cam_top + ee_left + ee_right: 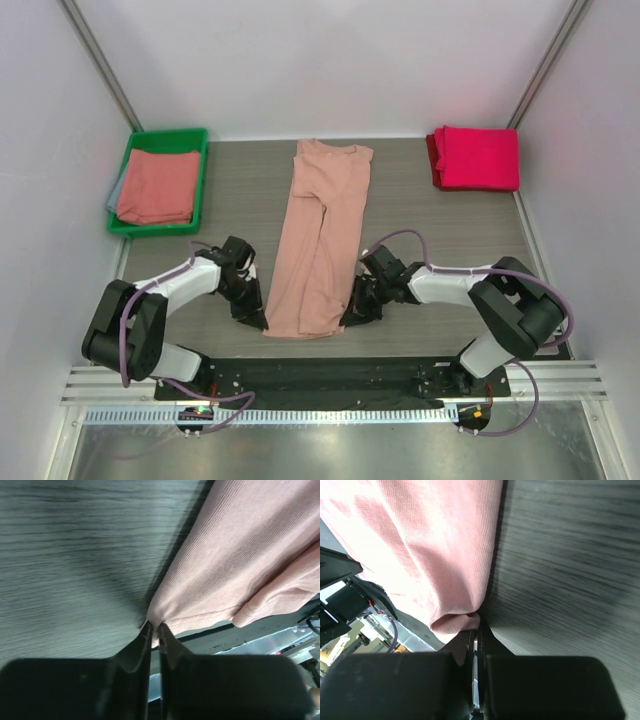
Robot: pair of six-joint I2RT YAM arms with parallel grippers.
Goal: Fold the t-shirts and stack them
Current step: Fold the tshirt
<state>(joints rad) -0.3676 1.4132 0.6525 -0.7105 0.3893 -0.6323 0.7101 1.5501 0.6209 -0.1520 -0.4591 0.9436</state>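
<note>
A salmon-pink t-shirt (pixel 322 235) lies folded into a long strip down the middle of the table, its hem at the near end. My left gripper (pixel 254 318) is shut on the hem's near-left corner (pixel 156 614). My right gripper (pixel 352 318) is shut on the near-right corner (pixel 465 621). Both corners sit low at the table. A folded magenta t-shirt (pixel 478 158) lies at the back right. A folded salmon t-shirt (pixel 157 187) lies in the green bin (pixel 198 141) at the back left, over a grey one.
The black base plate (pixel 330 375) runs along the near edge, just in front of the hem. The white walls close the table at back and sides. Bare grey table (pixel 460 230) lies to the right of the strip.
</note>
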